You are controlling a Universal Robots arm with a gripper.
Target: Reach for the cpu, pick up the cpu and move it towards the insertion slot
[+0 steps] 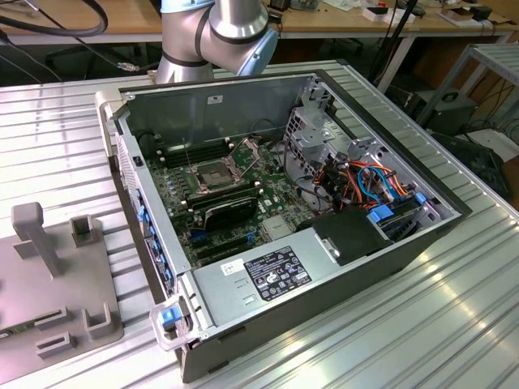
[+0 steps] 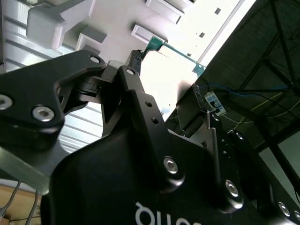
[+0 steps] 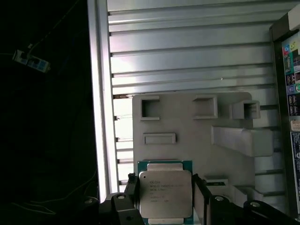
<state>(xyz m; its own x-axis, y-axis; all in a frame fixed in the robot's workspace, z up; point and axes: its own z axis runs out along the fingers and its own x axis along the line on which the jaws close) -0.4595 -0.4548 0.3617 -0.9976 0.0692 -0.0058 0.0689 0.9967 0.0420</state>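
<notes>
Open computer case [image 1: 219, 101] on ribbed metal table [image 1: 422, 324]; grey fixture plate [image 1: 32, 292] beside it.

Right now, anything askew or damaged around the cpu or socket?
Nothing stands out. The cpu is squared up with the gripper, over the grey fixture plate, with no tilt showing. The insertion slot in the open case looks intact.

I work in what looks like an electronics lab or workshop: an opened computer case [image 1: 227, 101] lies on my ribbed metal desk [image 1: 422, 324] beside a grey fixture plate [image 1: 32, 284], with cluttered wooden workbenches [image 1: 130, 16] standing behind it.
</notes>
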